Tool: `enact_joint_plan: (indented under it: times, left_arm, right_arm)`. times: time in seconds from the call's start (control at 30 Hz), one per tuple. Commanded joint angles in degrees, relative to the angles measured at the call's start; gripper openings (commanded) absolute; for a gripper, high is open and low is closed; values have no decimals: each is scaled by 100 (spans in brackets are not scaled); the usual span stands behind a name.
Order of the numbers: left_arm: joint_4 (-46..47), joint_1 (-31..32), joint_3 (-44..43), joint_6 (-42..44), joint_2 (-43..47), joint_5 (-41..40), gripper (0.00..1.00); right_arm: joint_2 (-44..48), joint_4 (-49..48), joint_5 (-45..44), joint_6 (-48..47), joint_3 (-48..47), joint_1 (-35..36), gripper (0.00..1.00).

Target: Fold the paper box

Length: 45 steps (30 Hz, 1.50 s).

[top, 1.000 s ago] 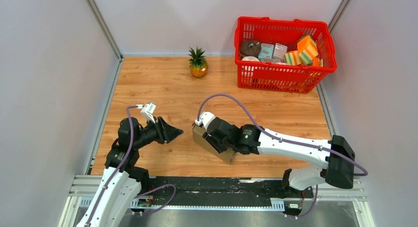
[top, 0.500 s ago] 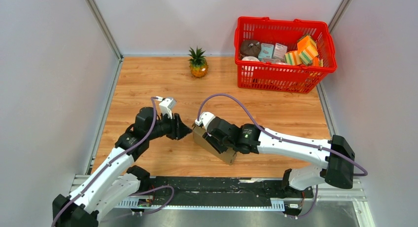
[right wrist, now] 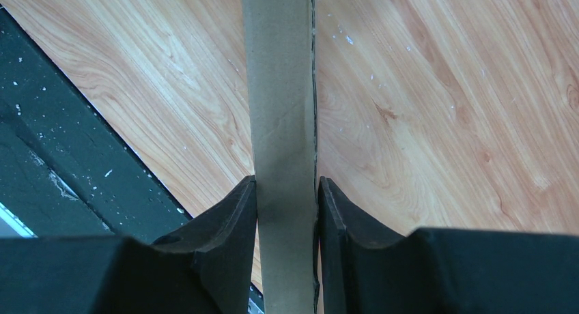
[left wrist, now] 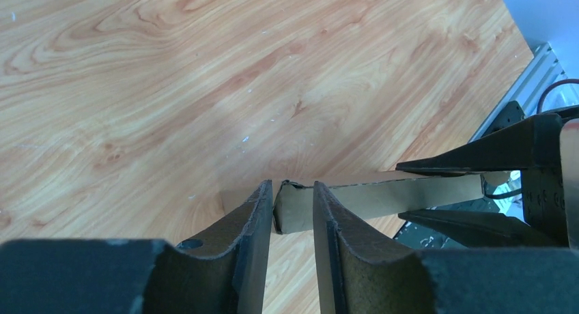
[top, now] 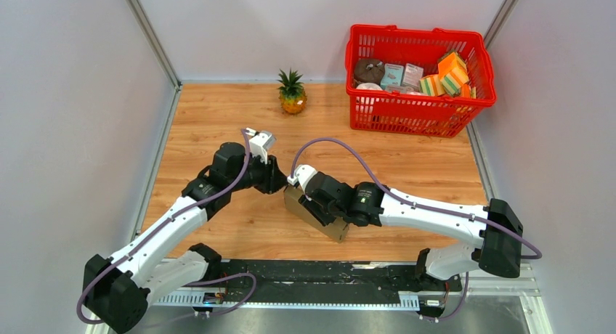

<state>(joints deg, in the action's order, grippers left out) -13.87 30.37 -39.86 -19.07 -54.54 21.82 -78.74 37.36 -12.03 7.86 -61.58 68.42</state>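
A wooden table [top: 218, 123] carries a small pineapple [top: 292, 93], upright near the far edge and well apart from a red basket [top: 410, 117] in the far right corner. The basket holds a dark round item [top: 369, 70], pale small boxes [top: 402, 75] and striped orange-and-green packages [top: 452, 71]. Grey walls [top: 73, 131] enclose the table.

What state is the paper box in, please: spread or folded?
Folded, not spread: the paper box shows as a narrow band in the right gripper.
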Motion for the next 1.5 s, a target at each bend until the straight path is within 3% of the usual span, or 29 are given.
enact_joint_plan:
  times: [0.0, 0.23, 0.37, 0.5, 1.0, 1.47]
  left_arm:
    - [174, 74, -286, 290, -144, 6, 36]
    - [-10, 127, -251, 395, -65, -11, 36]
    - [-230, 127, -233, 492, 31, -20, 30]
    - [-91, 118, -119, 466, 119, -73, 34]
    - [-98, 215, -224, 553, -162, -64, 33]
    - [-335, 364, -242, 729, -241, -345, 6]
  right_arm:
    - [25, 140, 271, 67, 15, 4, 18]
    - [52, 113, 280, 84, 59, 4, 18]
    - [78, 113, 280, 84, 59, 13, 18]
    - [122, 87, 324, 84, 67, 4, 17]
    - [140, 52, 342, 146, 67, 4, 15]
    - [175, -10, 289, 128, 85, 4, 14]
